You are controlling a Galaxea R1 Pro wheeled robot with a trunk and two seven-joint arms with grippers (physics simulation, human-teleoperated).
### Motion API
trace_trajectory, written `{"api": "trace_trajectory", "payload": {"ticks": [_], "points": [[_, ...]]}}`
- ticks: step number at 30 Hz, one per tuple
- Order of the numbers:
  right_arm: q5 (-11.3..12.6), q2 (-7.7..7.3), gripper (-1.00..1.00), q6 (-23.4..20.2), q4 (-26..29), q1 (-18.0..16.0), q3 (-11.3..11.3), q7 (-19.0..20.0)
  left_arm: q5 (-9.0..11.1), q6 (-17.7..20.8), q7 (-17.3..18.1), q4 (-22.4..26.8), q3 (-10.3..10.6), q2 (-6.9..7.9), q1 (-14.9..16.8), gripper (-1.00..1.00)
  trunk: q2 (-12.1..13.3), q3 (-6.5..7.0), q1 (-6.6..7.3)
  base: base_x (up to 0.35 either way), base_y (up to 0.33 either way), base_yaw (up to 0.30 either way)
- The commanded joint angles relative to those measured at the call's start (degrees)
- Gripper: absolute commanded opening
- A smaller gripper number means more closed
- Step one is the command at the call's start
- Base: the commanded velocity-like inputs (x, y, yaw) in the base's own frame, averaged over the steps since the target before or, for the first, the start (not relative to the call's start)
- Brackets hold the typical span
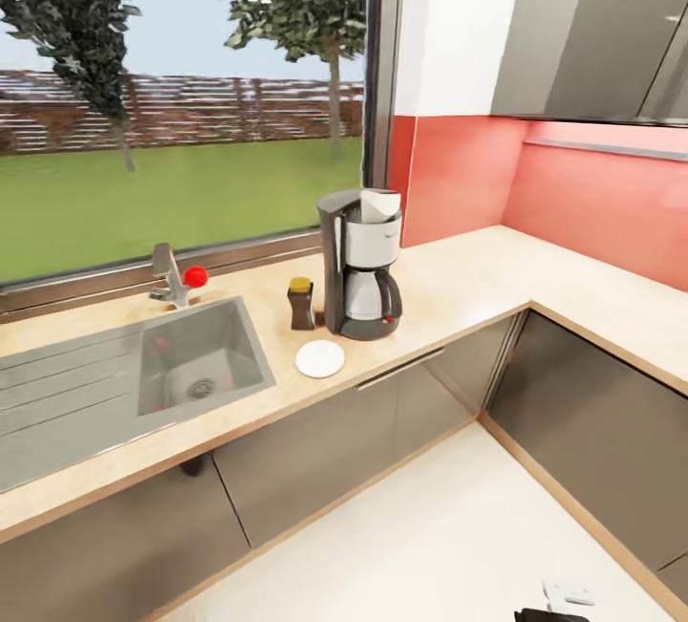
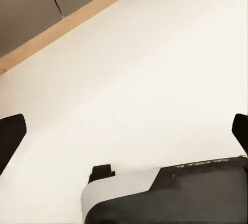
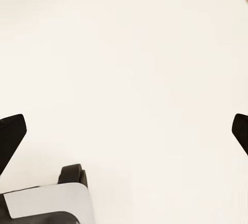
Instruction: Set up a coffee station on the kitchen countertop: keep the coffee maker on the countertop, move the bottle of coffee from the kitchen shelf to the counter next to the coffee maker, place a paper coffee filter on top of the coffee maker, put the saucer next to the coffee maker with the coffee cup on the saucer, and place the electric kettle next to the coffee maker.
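Nearest of all, under both wrist cameras, lies the pale cream floor (image 2: 134, 79), and over it hang two end effectors. Left end effector (image 2: 124, 131) shows its two black fingertips (image 2: 10, 136) at opposite edges of the left wrist view, spread wide with nothing between them, pointing down at the floor above a grey-and-white part of the robot's base (image 2: 170, 193). Right end effector (image 3: 124, 131) hangs the same way in the right wrist view, its two dark fingertips (image 3: 11, 133) wide apart and empty.

Farther off runs the long light beige wood-grain desk (image 1: 459, 268) over grey cabinet fronts (image 1: 325, 450). One small flat round white saucer (image 1: 319, 358) lies near the desk's front edge, bare. Just behind it and slightly left stands one small dark brown bottle of coffee with a yellow-gold cap (image 1: 302, 304), upright, just beside the one tall grey-and-silver coffee maker with a glass carafe (image 1: 362, 264) on its right. One white paper coffee filter (image 1: 380, 204) sits on top of the machine. To the left, one grey steel sink (image 1: 196, 359) is inset in the desk, with one tap carrying a red knob (image 1: 178, 278) at its far edge. Beyond is a window onto grass, a fence and two trees.
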State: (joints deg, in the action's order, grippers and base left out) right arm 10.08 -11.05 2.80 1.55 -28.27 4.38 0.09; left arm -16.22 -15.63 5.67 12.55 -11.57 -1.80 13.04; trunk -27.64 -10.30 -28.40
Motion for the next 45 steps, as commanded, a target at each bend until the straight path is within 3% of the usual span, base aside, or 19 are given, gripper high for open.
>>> {"api": "trace_trajectory", "payload": {"ticks": [1,4,6,11,19,23,28,32,37,45], "points": [[0.5,-0.05,1.00,0.2,0.0,0.0,0.5,0.0,-1.9,-0.1,-1.1,-0.1,-0.6,-0.34,0.1,1.00,-0.1,-0.13,-0.02,0.000,0.000,0.276],[0.5,-0.10,1.00,0.2,-0.1,0.0,0.5,0.0,-4.6,-0.1,-3.4,-1.0,-0.6,-1.28,0.1,1.00,-0.1,-0.24,-0.02,0.000,0.000,0.273],[0.5,-0.11,1.00,0.2,0.0,0.0,0.5,0.0,-5.1,-0.1,-3.8,-1.3,-0.6,-1.54,0.1,1.00,-0.1,-0.33,-0.02,0.000,0.000,0.260],[0.4,0.05,1.00,0.1,-0.1,0.0,0.6,0.0,-5.2,0.0,-5.0,-1.7,-0.8,-1.65,0.1,1.00,-0.1,-0.59,-0.02,0.000,0.000,0.231],[0.3,0.12,1.00,0.1,-0.1,0.0,0.7,0.0,-5.3,0.1,-10.5,-1.8,-0.7,-1.84,0.1,1.00,-0.1,-0.98,-0.02,0.000,0.000,0.244],[0.3,0.28,1.00,0.1,-0.1,0.0,0.7,0.0,-5.1,0.6,-16.6,-5.5,-0.9,-0.89,-3.7,1.00,-0.1,-1.17,-0.02,0.000,0.000,0.244],[0.3,0.32,1.00,0.1,-0.1,0.3,0.7,0.1,-4.9,0.6,-17.9,-8.3,-1.1,-0.90,-7.7,1.00,-0.1,-1.39,-0.02,0.000,0.000,0.250],[0.3,0.36,1.00,0.1,-0.1,0.5,0.7,0.1,-3.3,0.6,-18.1,-10.1,-2.0,-0.82,-8.3,1.00,-0.1,-1.57,-0.02,0.000,0.000,0.253],[0.3,0.57,1.00,0.1,-0.1,0.7,0.7,0.1,2.4,0.6,-18.3,-10.4,-6.4,0.39,-8.4,1.00,-0.1,-1.78,-0.02,0.000,0.000,0.253],[0.3,0.93,1.00,0.0,-0.1,1.2,0.7,0.1,3.6,0.6,-18.0,-10.5,-7.2,1.00,-8.7,1.00,-0.1,-2.11,-0.02,0.000,0.000,0.253]]}}
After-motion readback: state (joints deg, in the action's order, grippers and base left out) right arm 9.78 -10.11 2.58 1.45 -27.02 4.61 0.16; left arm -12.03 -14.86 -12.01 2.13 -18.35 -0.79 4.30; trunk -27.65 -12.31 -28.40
